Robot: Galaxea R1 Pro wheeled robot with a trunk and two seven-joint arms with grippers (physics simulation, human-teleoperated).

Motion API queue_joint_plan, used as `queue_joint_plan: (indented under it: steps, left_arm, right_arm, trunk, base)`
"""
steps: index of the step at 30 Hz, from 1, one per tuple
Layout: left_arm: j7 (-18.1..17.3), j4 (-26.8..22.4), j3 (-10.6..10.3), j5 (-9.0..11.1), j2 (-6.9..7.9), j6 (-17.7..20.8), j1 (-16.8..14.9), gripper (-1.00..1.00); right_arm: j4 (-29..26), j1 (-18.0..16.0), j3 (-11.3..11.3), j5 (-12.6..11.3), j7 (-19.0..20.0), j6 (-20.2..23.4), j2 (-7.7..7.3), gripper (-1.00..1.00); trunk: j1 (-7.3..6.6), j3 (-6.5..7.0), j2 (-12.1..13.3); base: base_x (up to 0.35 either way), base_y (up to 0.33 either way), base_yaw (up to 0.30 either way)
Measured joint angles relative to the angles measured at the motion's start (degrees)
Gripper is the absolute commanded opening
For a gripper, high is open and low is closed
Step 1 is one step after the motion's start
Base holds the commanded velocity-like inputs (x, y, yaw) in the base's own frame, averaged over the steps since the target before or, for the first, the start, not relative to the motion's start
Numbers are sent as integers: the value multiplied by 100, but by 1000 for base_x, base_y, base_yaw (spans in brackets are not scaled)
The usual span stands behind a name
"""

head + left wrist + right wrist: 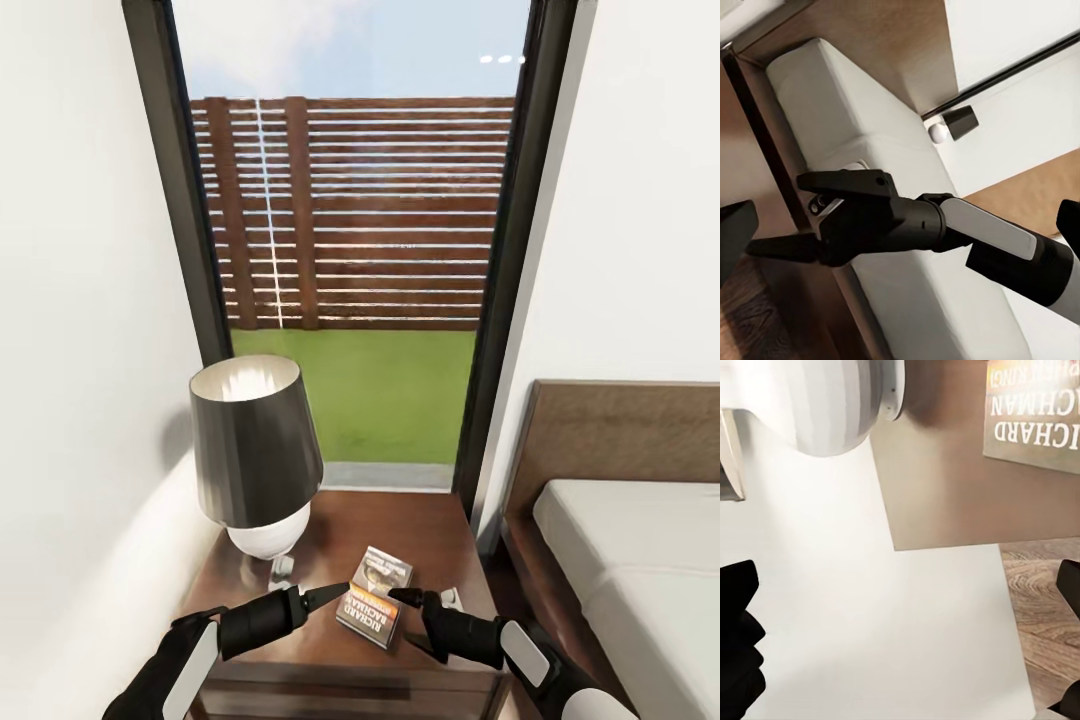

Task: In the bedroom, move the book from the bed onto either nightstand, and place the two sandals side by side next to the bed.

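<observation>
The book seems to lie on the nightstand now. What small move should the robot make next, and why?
Probably draw both hands back and up from the nightstand. The book lies flat on its top beside the lamp, with the left hand and the right hand at its two sides and neither seeming to grip it. That part looks done; the sandals remain.

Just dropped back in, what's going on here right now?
The robot faces the nightstand by the window, with the bed to its right. The book lies flat on the nightstand top, in front of the lamp. Both grippers hover low over the nightstand on either side of the book: the left gripper points at its near-left edge, the right gripper at its right edge. Neither holds the book. So the book part looks done; no sandals in sight here.
</observation>
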Motion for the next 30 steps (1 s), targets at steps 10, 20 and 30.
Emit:
queue_joint_plan:
  steps: [10,20,30]
  left_arm:
    - [291,7,9,-23,1,-28,0,100]
    - [984,69,22,-71,40,-73,1,100]
    - [2790,90,-22,-733,14,-83,0,100]
  right_arm:
    - [-11,0,0,14,-9,-17,-30,100]
    - [51,14,7,68,-8,-139,-661,100]
    - [97,33,25,1353,-2,-671,-1419,100]
  trunk:
    - [-220,180,401]
    - [-439,359,802]
    - [-659,539,1204]
  base:
    - [0,0,0]
    - [0,0,0]
    - [0,0,0]
